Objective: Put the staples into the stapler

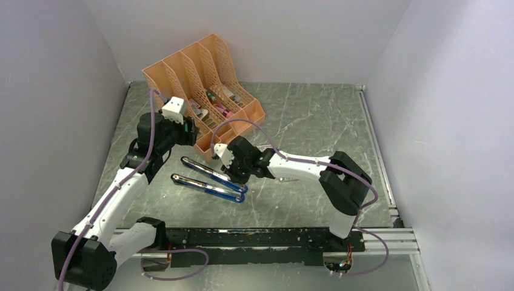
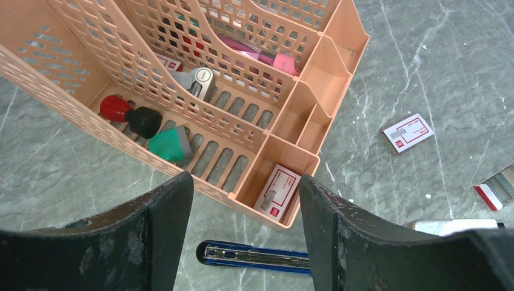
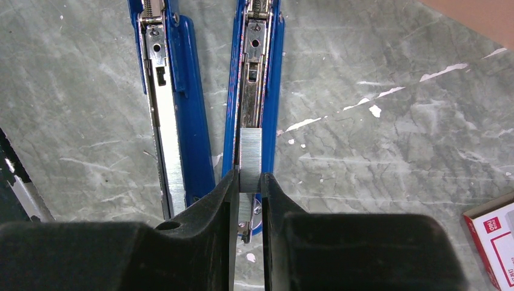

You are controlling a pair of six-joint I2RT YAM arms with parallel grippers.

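Right pincer (image 3: 247,182): closed on the staples (image 3: 250,151), a ribbed silvery strip set along the metal channel of the stapler (image 3: 271,91); stapler blue, splayed flat, centre frame on the grey veined worktop (image 1: 303,115); left pincer (image 2: 245,182): open, holding nothing, above the near corner of the organiser (image 2: 339,36); organiser peach perforated plastic, upper left by the wall; front pocket holds a white-and-red box (image 2: 277,193).

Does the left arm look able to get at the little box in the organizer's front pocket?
Probably yes. The left gripper hangs open, facing it; the pocket is open-topped and nothing covers the box, though the walls may crowd the fingers.
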